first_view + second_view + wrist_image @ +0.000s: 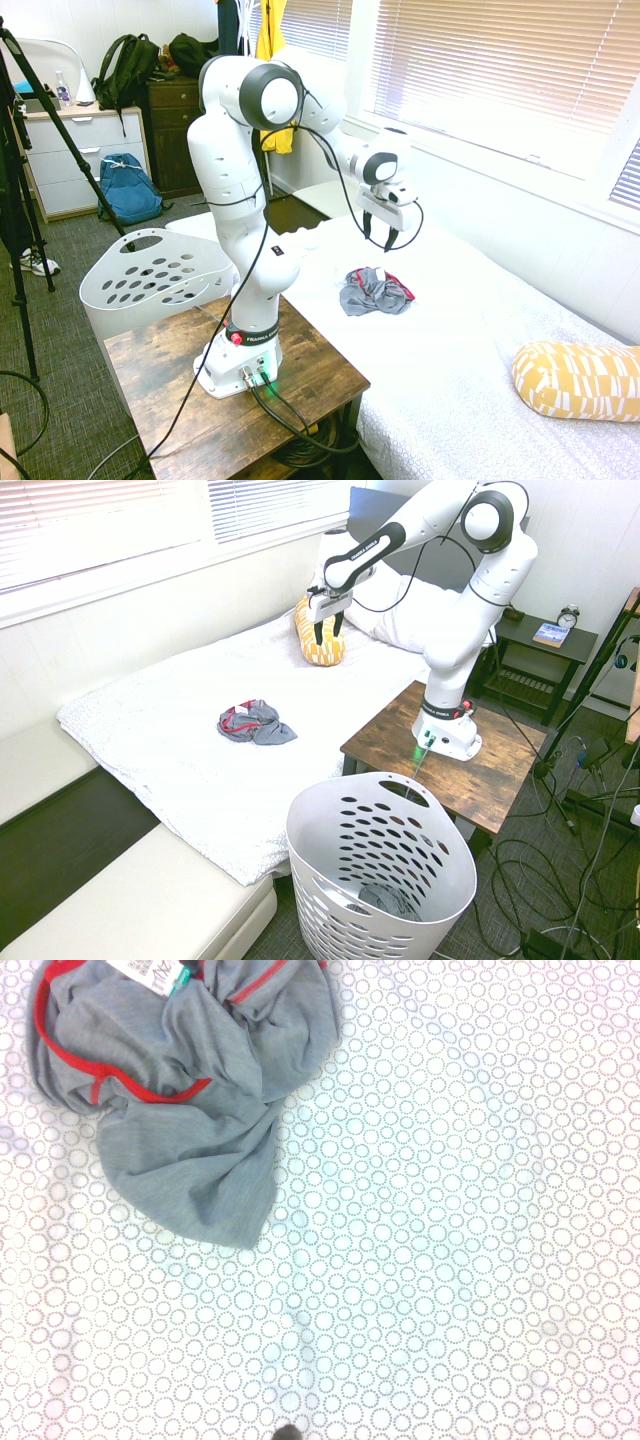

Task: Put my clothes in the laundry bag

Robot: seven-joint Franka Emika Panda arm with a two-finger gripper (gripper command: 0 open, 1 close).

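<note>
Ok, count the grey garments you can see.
2. One bundle lies on the bed, under no jaws. Another grey piece shows at the bottom of the basket; more may be hidden there.

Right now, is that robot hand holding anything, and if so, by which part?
Nothing is held. The gripper hangs open above the bed, its fingers empty. The grey clothes lie loose on the bedcover, apart from it.

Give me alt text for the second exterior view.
A white robot arm holds its open claw above a white bed, apart from a crumpled grey garment with red trim. A white perforated laundry basket stands on the floor nearby.
</note>
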